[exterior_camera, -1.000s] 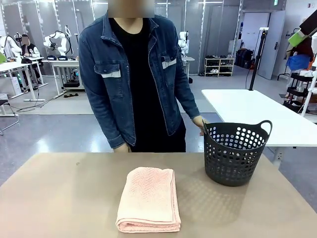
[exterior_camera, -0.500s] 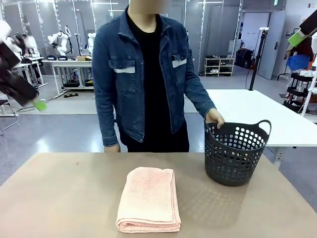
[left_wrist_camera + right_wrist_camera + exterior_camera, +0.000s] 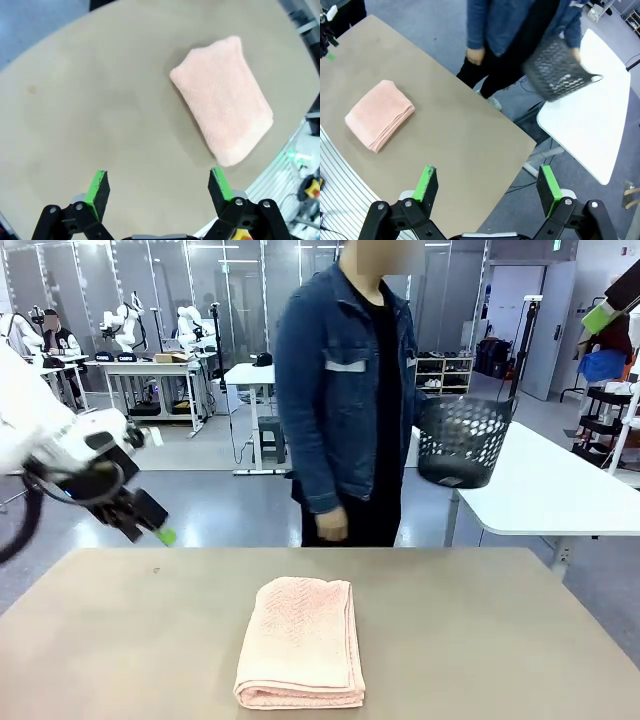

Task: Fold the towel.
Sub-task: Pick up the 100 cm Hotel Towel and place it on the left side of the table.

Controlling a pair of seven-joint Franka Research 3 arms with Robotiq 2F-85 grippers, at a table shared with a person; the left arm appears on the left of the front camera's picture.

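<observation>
I see the towel [image 3: 300,642] lying folded on the brown table [image 3: 500,640], near the edge closest to me. It is soft pink and fluffy, with a zigzag pattern on top. It makes a thick long block shape, and the layers show as soft rolls along its near end. From my left wrist camera the towel [image 3: 223,113] looks like a puffy pillow with round corners. From my right wrist camera it [image 3: 380,114] is small and far off on the smooth tan table top [image 3: 465,145].

My left gripper [image 3: 158,187] hangs above the table with its two fingers spread wide, and nothing is between the green pads [image 3: 98,186]. In the front camera the left gripper [image 3: 150,523] sits above the left part of the table, well away from the towel.

My right gripper [image 3: 490,190] is high up and also spread wide, holding nothing.

A person [image 3: 345,390] in a blue denim jacket stands at the far side. They hold a dark plastic basket [image 3: 462,438] full of round holes, up over a white table [image 3: 545,490].
</observation>
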